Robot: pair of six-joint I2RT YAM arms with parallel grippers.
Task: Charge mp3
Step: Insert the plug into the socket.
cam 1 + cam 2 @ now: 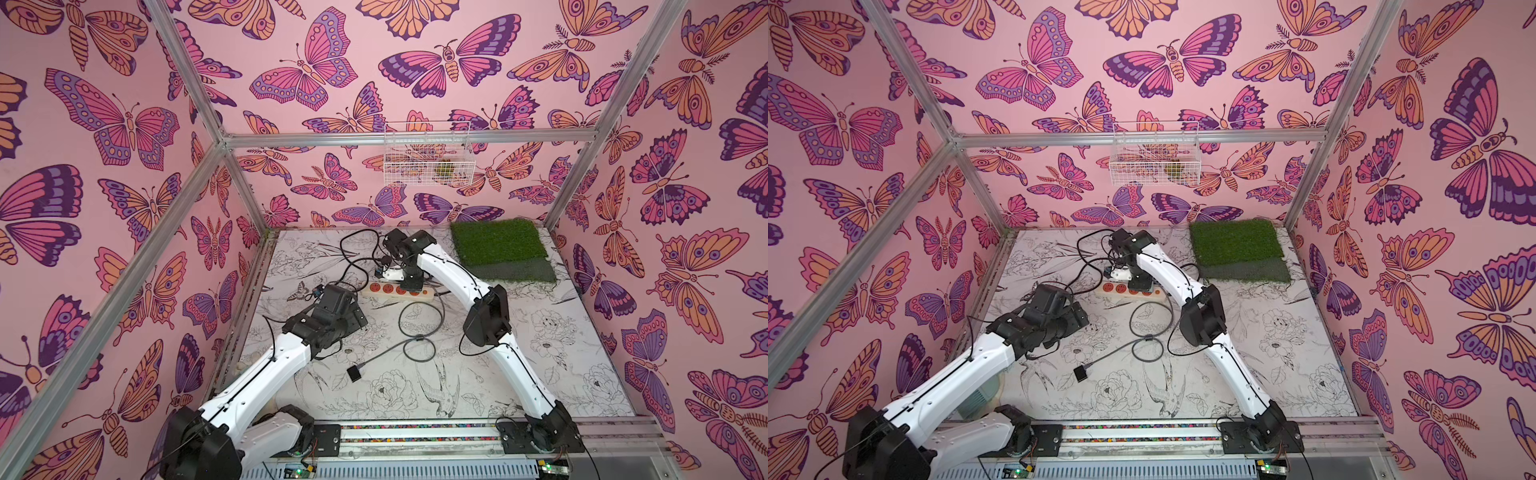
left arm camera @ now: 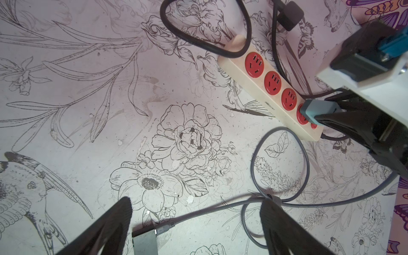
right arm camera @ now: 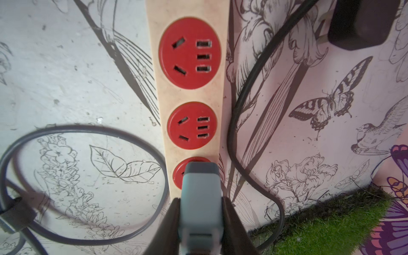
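The mp3 (image 1: pixel 354 374) (image 1: pixel 1080 373), a tiny black square, lies flat on the table with a grey cable (image 1: pixel 419 328) plugged into it. In the left wrist view the mp3 (image 2: pixel 144 242) sits just below my open left gripper (image 2: pixel 196 208), nearer one finger and touching neither. My right gripper (image 3: pixel 201 199) is shut on the teal charger adapter (image 3: pixel 199 187) (image 2: pixel 318 110) and holds it against a red socket of the cream power strip (image 3: pixel 192 95) (image 1: pixel 430 294). How deep the adapter sits, and where the cable's far end goes, is hidden.
A black mains plug (image 3: pixel 362 24) (image 2: pixel 289 15) on thick black cord (image 1: pixel 353 249) lies behind the strip. The grey cable loops (image 2: pixel 280 167) between the two arms. A green grass mat (image 1: pixel 498 245) covers the far right corner. A white wire basket (image 1: pixel 428 153) hangs on the back wall.
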